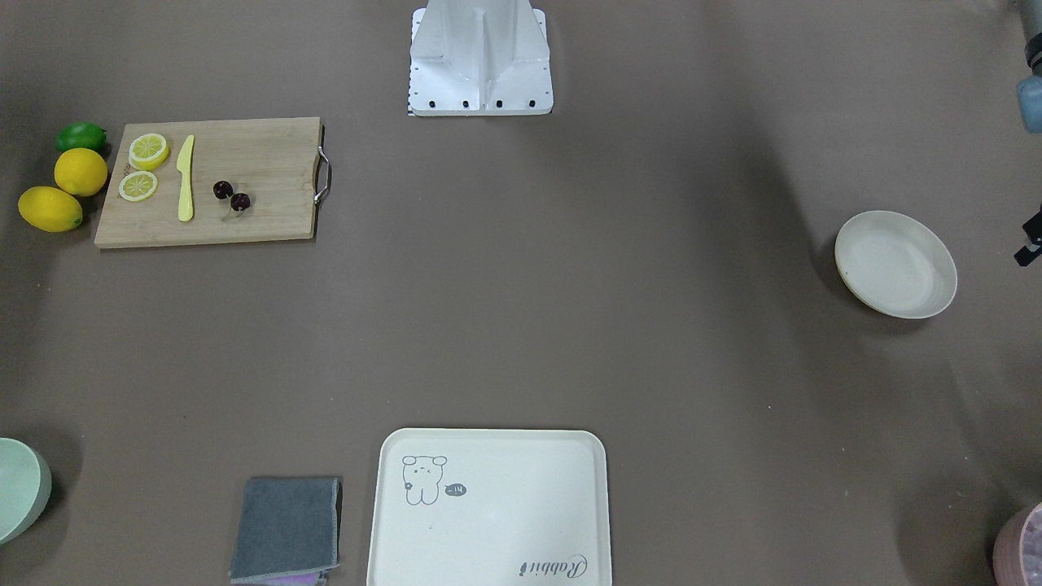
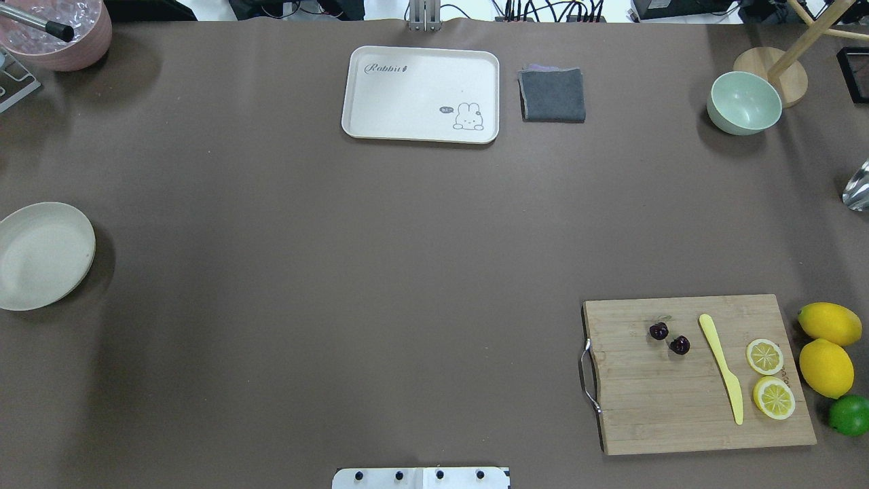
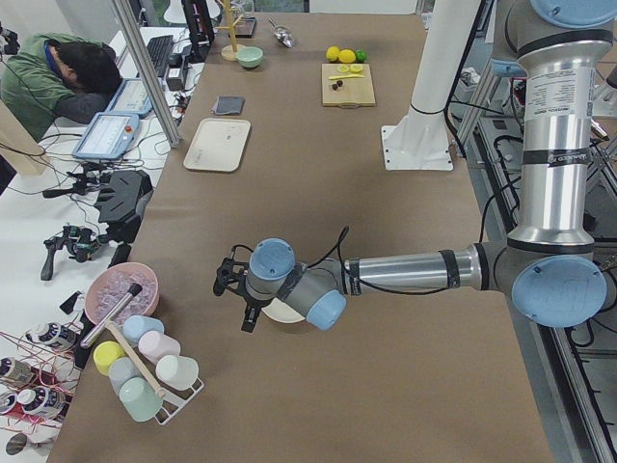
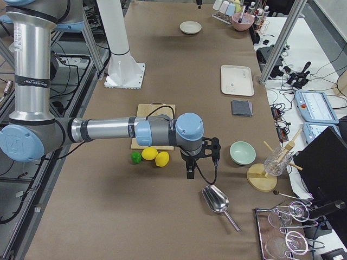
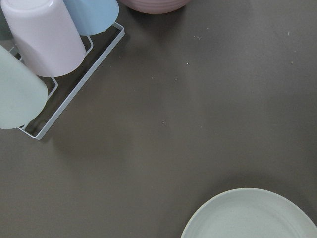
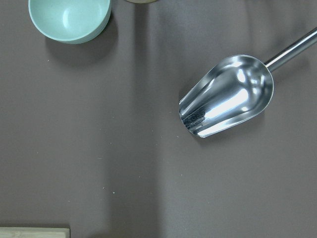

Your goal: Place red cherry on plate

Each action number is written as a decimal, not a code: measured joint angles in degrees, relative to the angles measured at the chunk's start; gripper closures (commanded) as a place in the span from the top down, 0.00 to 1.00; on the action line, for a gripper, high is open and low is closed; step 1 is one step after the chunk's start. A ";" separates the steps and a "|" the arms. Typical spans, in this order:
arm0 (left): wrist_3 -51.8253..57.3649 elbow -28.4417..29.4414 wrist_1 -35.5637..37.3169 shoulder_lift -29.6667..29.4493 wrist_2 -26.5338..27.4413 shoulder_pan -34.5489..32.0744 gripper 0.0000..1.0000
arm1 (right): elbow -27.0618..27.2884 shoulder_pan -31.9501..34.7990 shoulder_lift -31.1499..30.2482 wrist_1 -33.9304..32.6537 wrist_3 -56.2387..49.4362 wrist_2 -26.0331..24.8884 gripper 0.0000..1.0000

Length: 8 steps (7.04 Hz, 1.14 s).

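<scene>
Base mount (image 2: 421,477) at 6 o'clock in overhead view; red cherry (image 2: 679,345) on cutting board (image 2: 699,414) at 4 — plate (image 2: 41,255) at 9, well apart. Cherry prob. light, smooth, rolls; pinch one fruit gently. Left tool (image 3: 236,299), right tool (image 4: 201,161): both wide open.

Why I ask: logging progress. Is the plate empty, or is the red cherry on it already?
Empty. The plate shows a bare surface in the overhead view; the red cherry lies on the cutting board.
</scene>
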 measured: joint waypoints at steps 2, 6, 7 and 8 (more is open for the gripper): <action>-0.81 2.39 -2.01 -0.08 0.18 3.98 0.98 | 0.27 0.00 -0.26 0.00 0.41 -0.03 1.00; -0.53 5.09 -2.61 0.56 0.25 10.39 0.98 | 1.25 0.00 -0.97 0.00 0.40 -0.19 1.00; -0.41 5.54 -2.63 0.65 0.21 11.04 0.98 | 1.47 0.00 -1.19 0.00 0.39 -0.22 1.00; -0.33 5.91 -2.61 0.67 0.13 11.38 0.98 | 1.57 0.00 -1.30 0.00 0.39 -0.23 1.00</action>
